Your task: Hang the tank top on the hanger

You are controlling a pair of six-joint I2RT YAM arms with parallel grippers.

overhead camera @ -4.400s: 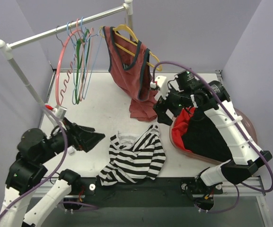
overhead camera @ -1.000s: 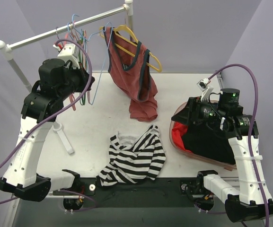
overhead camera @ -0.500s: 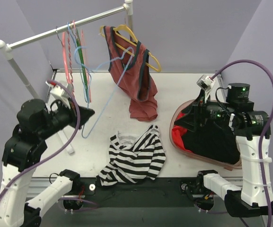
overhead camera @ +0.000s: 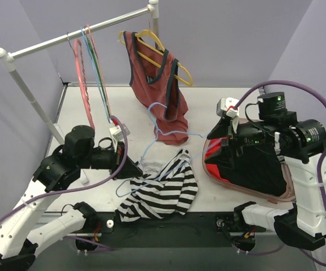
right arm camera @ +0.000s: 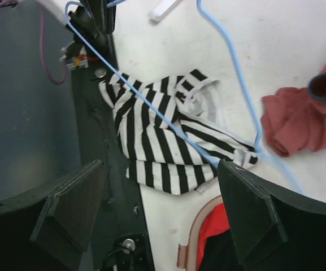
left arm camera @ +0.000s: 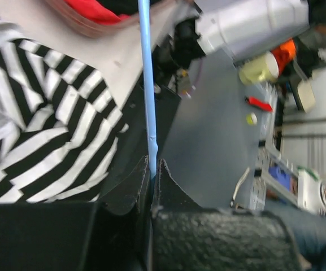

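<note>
The left gripper (left arm camera: pixel 153 169) is pinching the light-blue wire hanger (overhead camera: pixel 171 133), now brought down from the rail (overhead camera: pixel 50 42), over the striped tank top (overhead camera: pixel 163 192) crumpled at the tabletop's (overhead camera: pixel 129 113) near edge. The right gripper (right arm camera: pixel 160 195) is opening wide, empty, probably preparing to take the hanger.

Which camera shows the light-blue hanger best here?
Top external: it shows the whole hanger, hook to bottom wire, over the tank top, with the left gripper shut on it. Left wrist shows only a straight stretch of wire pinched between its fingers. Right wrist shows two wire runs, one crossing the stripes.
</note>
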